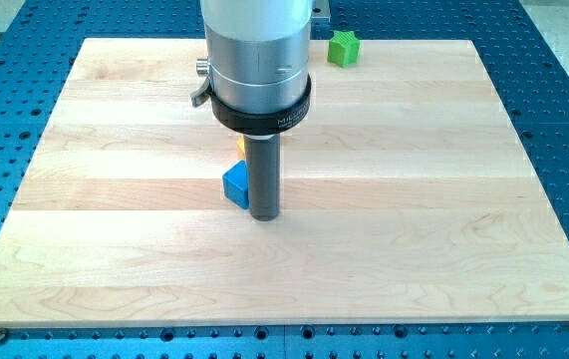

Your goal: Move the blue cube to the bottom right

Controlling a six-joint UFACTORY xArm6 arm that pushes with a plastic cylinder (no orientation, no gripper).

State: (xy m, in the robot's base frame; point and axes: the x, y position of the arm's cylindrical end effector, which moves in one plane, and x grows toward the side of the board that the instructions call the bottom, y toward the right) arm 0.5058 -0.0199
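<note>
Tip (264, 215) stood touching the blue cube (235, 185) at its 3 o'clock, gripping nothing, so repositioning to 10 o'clock seemed required before pushing toward 4 o'clock.

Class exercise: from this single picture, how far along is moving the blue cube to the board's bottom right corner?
Done: my tip has reached the blue cube, sitting at its right side. In hand: contact, or close to it. Left: the whole push, since the cube sits near the wooden board's centre, far from the bottom right.
</note>
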